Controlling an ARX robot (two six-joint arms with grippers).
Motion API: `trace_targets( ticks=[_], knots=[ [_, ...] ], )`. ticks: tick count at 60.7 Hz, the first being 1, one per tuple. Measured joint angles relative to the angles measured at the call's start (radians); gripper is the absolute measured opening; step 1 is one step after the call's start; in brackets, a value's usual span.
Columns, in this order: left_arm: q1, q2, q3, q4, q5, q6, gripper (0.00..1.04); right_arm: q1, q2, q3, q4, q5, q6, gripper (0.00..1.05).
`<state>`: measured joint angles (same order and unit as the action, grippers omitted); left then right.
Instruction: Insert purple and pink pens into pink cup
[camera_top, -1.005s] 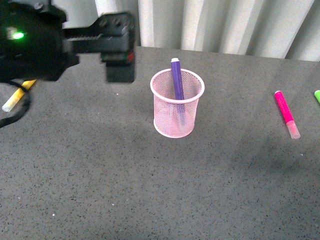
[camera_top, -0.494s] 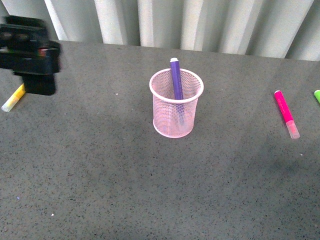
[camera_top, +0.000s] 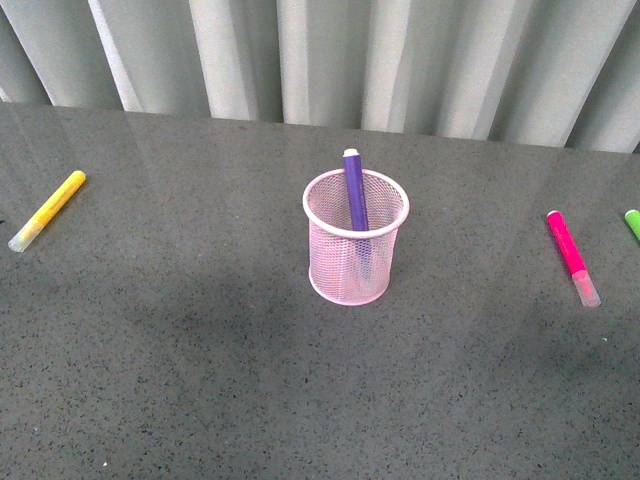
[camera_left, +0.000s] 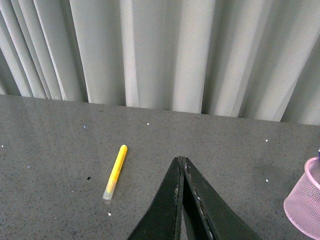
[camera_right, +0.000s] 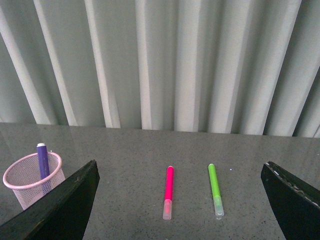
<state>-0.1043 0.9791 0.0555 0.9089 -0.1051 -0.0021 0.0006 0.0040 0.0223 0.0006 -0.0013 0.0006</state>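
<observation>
Front view: the pink cup (camera_top: 355, 240) stands upright at mid-desk (camera_top: 200, 380). The purple pen (camera_top: 353, 185) is inside it, its top above the rim. The pink pen (camera_top: 571, 255) lies on the desk well to the right, near 1 green marker (camera_top: 633, 222). 1 yellow marker (camera_top: 47, 210) lies far left.
Left wrist view: the left end effector (camera_left: 181, 161) is clenched and empty.
Right wrist view: the right end effector (camera_right: 180, 167) is released, spread wide.

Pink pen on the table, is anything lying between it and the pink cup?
Nothing visible does. Only bare table lies between the pink pen and the pink cup. The green marker is on the pen's far side, away from the cup; the purple pen inside leaves most of the opening free.
</observation>
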Motion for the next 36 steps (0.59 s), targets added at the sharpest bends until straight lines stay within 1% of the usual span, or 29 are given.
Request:
trace_targets(
  ticks=[6,8,11,18,36],
  knots=[
    [0.014,-0.074,-0.016,-0.06,0.02,0.0,0.04,0.0,0.0,0.0,0.0,0.001,0.0,0.98],
    [0.045,-0.109,-0.022,-0.089,0.066,0.0,0.04,0.0,0.0,0.0,0.0,0.001,0.0,0.98],
    [0.076,-0.152,-0.029,-0.124,0.099,0.0,0.04,0.0,0.0,0.0,0.0,0.0,0.0,0.98],
    [0.101,-0.248,-0.04,-0.204,0.099,0.0,0.04,0.0,0.0,0.0,0.0,0.0,0.0,0.98],
    [0.102,-0.46,-0.047,-0.396,0.105,0.0,0.04,0.0,0.0,0.0,0.0,0.0,0.0,0.98]
  ],
)
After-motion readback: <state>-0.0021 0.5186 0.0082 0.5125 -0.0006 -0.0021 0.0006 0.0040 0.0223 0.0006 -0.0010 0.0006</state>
